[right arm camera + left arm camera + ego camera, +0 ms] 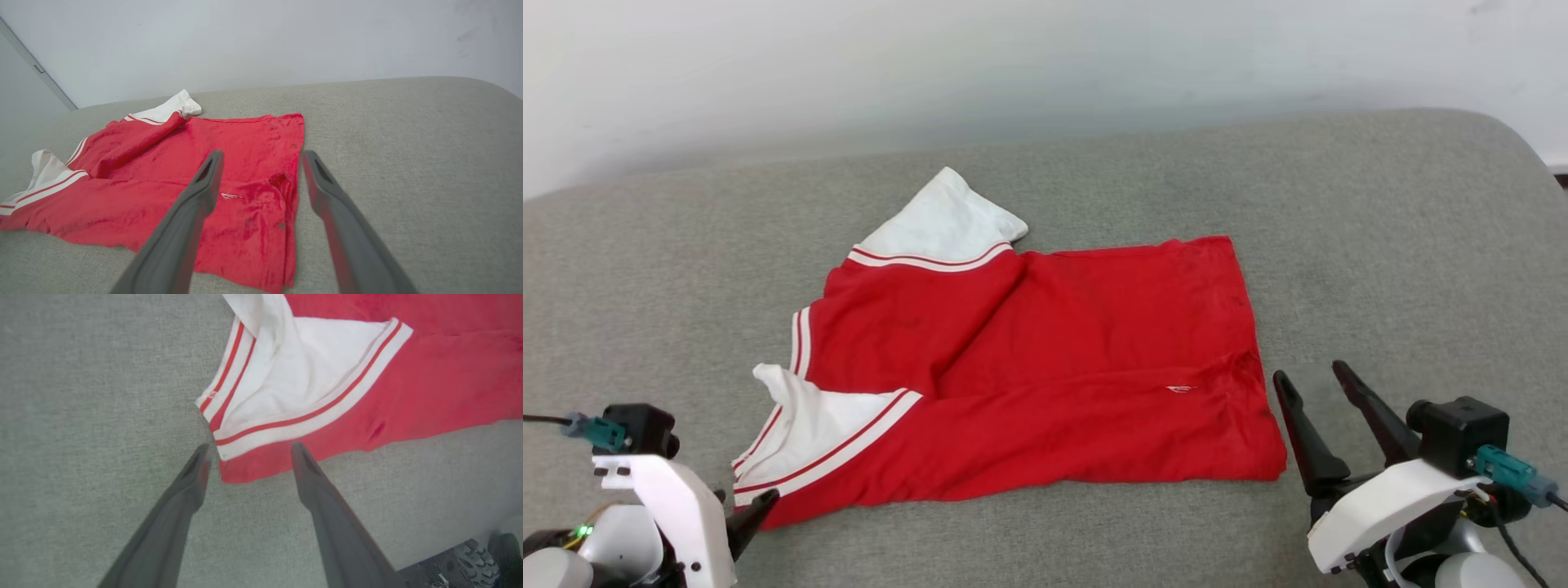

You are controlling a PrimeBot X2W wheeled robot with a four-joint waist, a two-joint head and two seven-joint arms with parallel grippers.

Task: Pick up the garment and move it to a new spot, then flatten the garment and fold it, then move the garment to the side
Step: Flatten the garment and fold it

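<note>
Flanking garment (1054, 367) | left gripper (249, 446) spread | right gripper (1308, 371) spread

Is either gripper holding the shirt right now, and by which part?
Nothing is held. The left gripper stands open at the near sleeve corner of the garment; the right gripper stands open beside its hem corner.

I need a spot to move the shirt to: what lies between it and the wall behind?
Nothing: bare grey cushion runs from the red shirt to the white wall, seen in the head and right wrist views.
</note>
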